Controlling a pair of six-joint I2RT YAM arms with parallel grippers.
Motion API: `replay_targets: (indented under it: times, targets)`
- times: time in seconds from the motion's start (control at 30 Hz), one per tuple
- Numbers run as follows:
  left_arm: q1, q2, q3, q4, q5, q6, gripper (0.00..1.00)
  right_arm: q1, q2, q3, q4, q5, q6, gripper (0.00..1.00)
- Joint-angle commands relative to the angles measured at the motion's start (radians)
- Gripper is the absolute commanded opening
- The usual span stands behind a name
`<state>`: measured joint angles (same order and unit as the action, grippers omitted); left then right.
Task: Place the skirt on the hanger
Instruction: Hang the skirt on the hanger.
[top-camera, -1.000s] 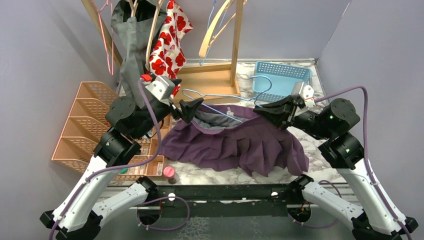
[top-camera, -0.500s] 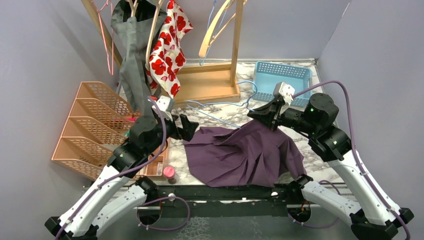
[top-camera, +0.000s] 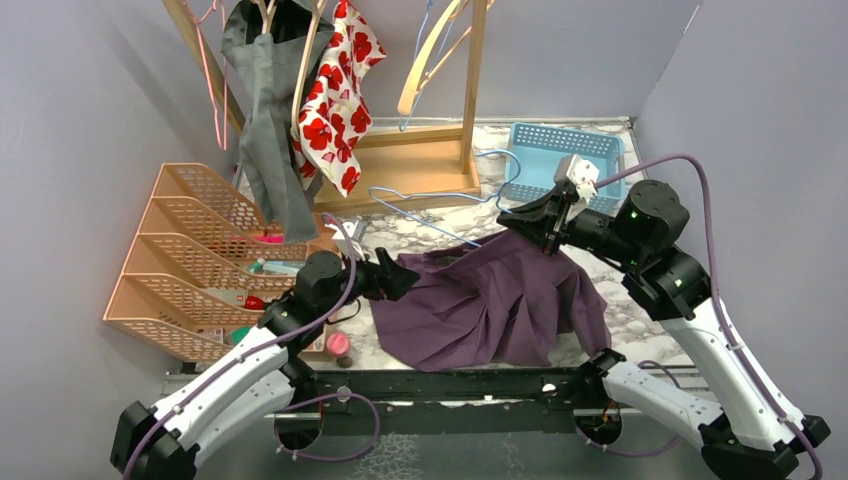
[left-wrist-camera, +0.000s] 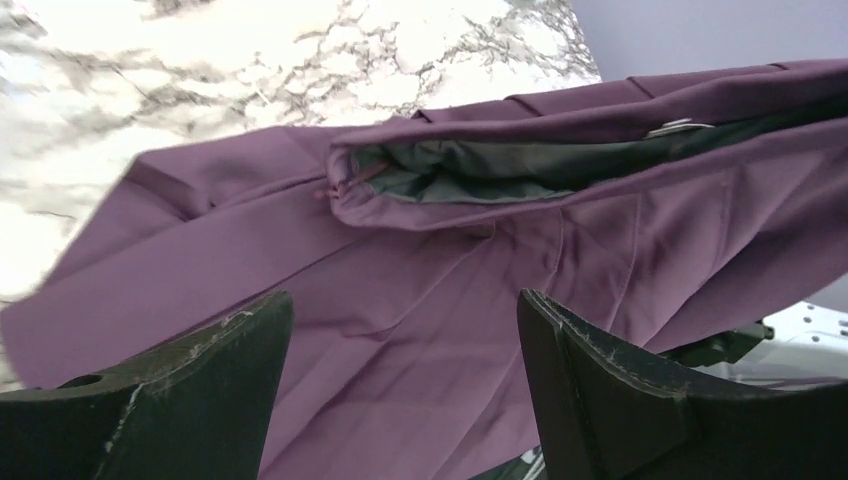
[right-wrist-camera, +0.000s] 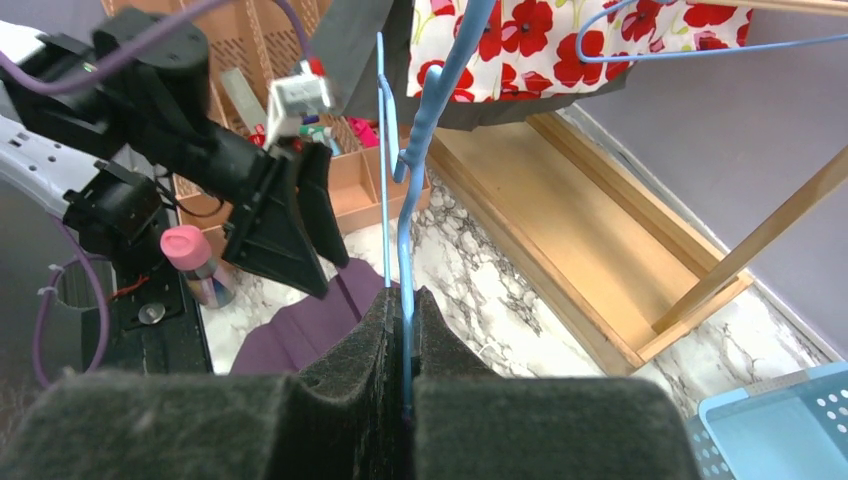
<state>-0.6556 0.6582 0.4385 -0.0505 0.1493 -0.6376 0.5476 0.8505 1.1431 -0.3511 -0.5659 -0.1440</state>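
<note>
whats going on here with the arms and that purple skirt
The right claw is shut on a blue hanger, holding it over the marble table. The purple skirt lies bunched on the table, with one top corner raised toward that claw. The left claw is open at the skirt's left edge, facing the waistband opening. The skirt looks threaded onto the hanger only at its right side yet.

One purple skirt (top-camera: 490, 300), one blue hanger (right-wrist-camera: 404, 260) at it, two hung garments (top-camera: 265, 120), one blue basket (top-camera: 560, 130), one peach organizer (top-camera: 170, 250), one pink-capped bottle (top-camera: 338, 344).
</note>
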Motion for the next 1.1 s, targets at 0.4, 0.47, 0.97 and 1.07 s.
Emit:
replay_targets:
  times: [0.4,0.47,0.97,1.07]
  targets:
    - [0.002,0.271,-0.009,0.381,0.025,-0.225,0.68,-0.003,-0.043,0.064,0.062,-0.011,0.034,0.01]
    - [0.002,0.283,-0.019,0.381,0.012,-0.232,0.67,-0.003,-0.045,0.063,0.066,-0.018,0.034,0.01]
    - [0.002,0.532,0.052,0.487,-0.019,-0.245,0.53,-0.003,-0.064,0.062,0.074,-0.073,0.04,0.01]
    - [0.002,0.545,0.061,0.513,-0.011,-0.236,0.48,-0.003,-0.067,0.057,0.07,-0.068,0.04,0.01]
